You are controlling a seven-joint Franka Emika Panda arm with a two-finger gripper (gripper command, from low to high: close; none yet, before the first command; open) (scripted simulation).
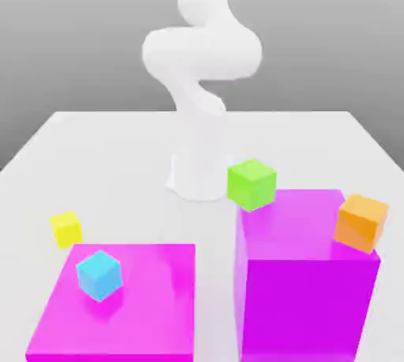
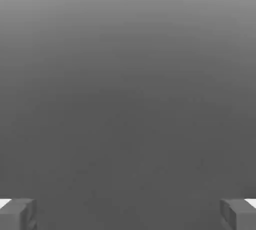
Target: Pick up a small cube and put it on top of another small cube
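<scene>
The low magenta block (image 1: 118, 305) is nearest; beside its far corner, on the table (image 1: 95, 139), lies the small cube (image 1: 66, 229). It looks light, rigid and smooth: grasp two opposite flat sides. The gripper (image 2: 128, 214) is spread wide, empty.

We find a simulated test bench, not a real room: a bare white desk (image 1: 110, 143), featureless grey backdrop, flat-coloured magenta blocks (image 1: 312, 289) and a smooth white arm (image 1: 201, 53).

4 small cubes (image 1: 66, 228), 2 magenta blocks (image 1: 118, 305)
</scene>
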